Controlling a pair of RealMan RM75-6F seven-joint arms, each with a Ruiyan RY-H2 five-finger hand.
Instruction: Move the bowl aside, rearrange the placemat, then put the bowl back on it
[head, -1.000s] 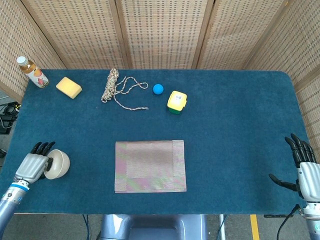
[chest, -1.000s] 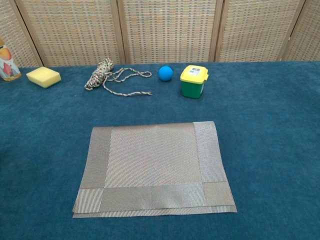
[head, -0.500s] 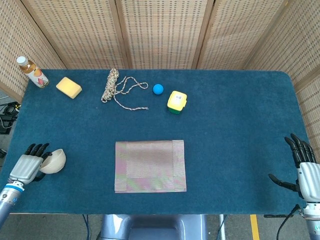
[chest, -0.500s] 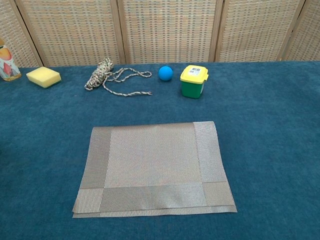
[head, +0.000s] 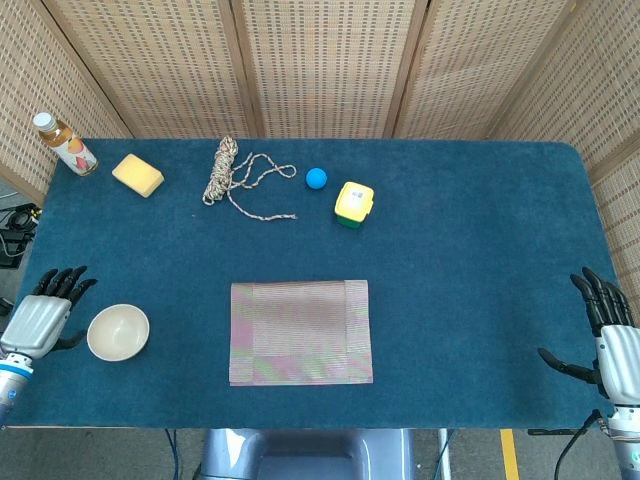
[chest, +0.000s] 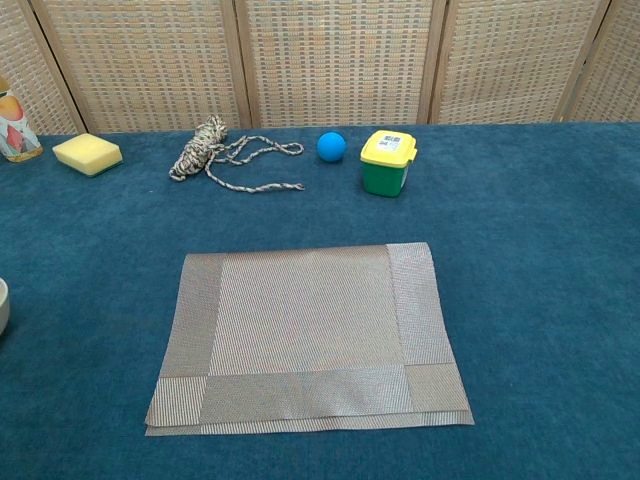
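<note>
Bowl (head: 118, 332) upright beside empty left hand (head: 36, 321) (placemat (head: 300, 332) apart).

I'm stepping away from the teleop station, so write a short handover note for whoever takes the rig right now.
Left hand: open, holding nothing, at the near left table edge just left of the bowl.
Right hand: open, idle at the near right edge.
Small cream ceramic bowl: upright on the blue table cloth, left of the mat and apart from it.
Grey-pink woven rectangular placemat: near centre, nothing on it, with a second layer showing along its near edge in the chest view.
Done: bowl moved aside.
Left: rearrange the placemat, then put the bowl back on it.
</note>
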